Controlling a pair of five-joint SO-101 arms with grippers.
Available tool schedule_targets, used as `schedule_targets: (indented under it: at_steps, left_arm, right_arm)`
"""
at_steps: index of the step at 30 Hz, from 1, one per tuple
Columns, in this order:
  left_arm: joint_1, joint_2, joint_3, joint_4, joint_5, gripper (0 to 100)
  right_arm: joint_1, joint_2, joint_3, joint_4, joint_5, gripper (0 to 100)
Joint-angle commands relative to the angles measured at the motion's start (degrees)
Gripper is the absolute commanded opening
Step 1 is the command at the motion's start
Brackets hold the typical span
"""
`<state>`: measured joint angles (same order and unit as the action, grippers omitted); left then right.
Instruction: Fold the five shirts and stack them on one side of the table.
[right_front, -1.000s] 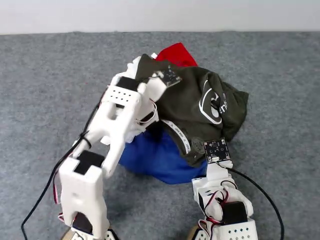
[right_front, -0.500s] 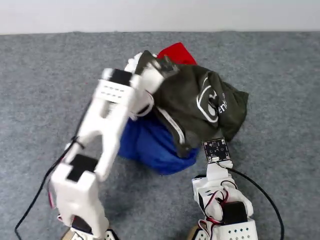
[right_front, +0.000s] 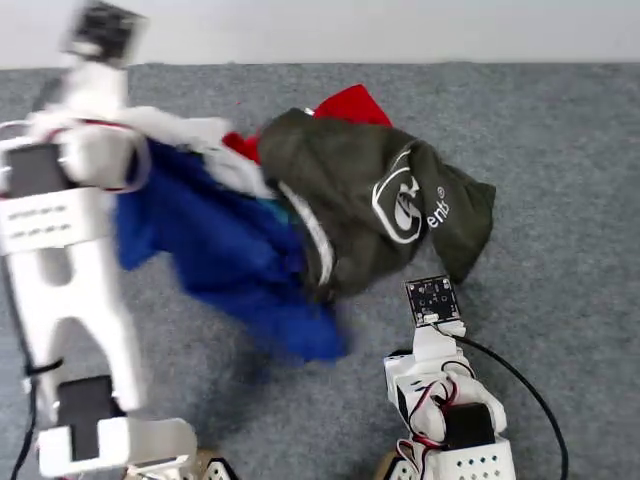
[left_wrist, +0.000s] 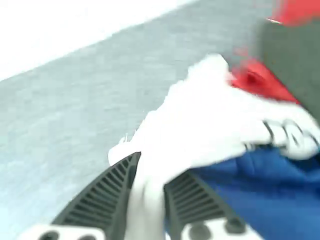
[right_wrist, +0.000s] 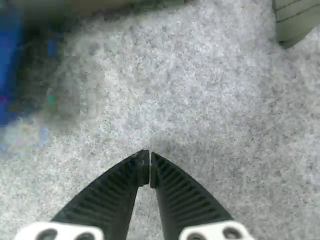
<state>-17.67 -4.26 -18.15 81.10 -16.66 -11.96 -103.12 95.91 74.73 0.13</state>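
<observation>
change: my left gripper (left_wrist: 150, 170) swung off the pile to the table's (right_front: 560, 150) far left edge in the last second, dragging the white shirt (right_front: 185, 135) with it. The blue shirt (right_front: 220, 250) came along, now smeared out leftwards. The dark shirt (right_front: 370, 200) slid a bit left too.
left fingers: clamped on a bunch of the white shirt, cloth wedged between them, open only as far as the fabric forces.
right gripper (right_wrist: 150, 167): tips together, holding nothing, parked over bare table at the near edge, same as before.
shirts: red shirt (right_front: 350, 105) at the back under the dark one. All still crumpled and overlapping, none folded.
meaning: I'd call this pulling one shirt free. White isn't clear of the blue yet, so it needs separating before any fold.
containers: none. Shirts lie straight on the table.
</observation>
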Motion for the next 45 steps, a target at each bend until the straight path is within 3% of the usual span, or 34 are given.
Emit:
schedule_targets:
  at_steps: [1,11,20,24,29,33,38,45]
  left_arm:
    - [-10.55,-4.31,-3.30,-4.66,0.44,1]
    - [-32.35,-4.04,-2.07,-15.56,-1.67,1]
    - [-35.25,-4.57,2.51,-15.12,-5.45,2]
    - [-34.90,-4.57,1.36,-6.33,-14.59,16]
    - [-34.90,-4.57,-0.92,-0.44,-12.75,32]
    - [-31.30,-4.57,-6.55,5.89,-12.66,32]
    - [-19.52,-4.57,-12.35,19.52,-12.48,32]
    - [0.00,-4.04,-1.10,19.25,-5.54,32]
  right_arm:
    - [0.66,-0.66,0.62,0.22,0.53,1.0]
    - [0.66,-0.66,0.62,0.22,0.53,1.0]
    - [0.66,-0.66,0.62,0.22,0.53,1.0]
    - [0.66,-0.66,0.62,0.22,0.53,1.0]
    - [0.66,-0.66,0.62,0.22,0.53,1.0]
    - [0.66,-0.66,0.62,0.22,0.53,1.0]
    - [0.66,-0.66,0.62,0.22,0.53,1.0]
    - [0.66,-0.66,0.62,0.22,0.53,1.0]
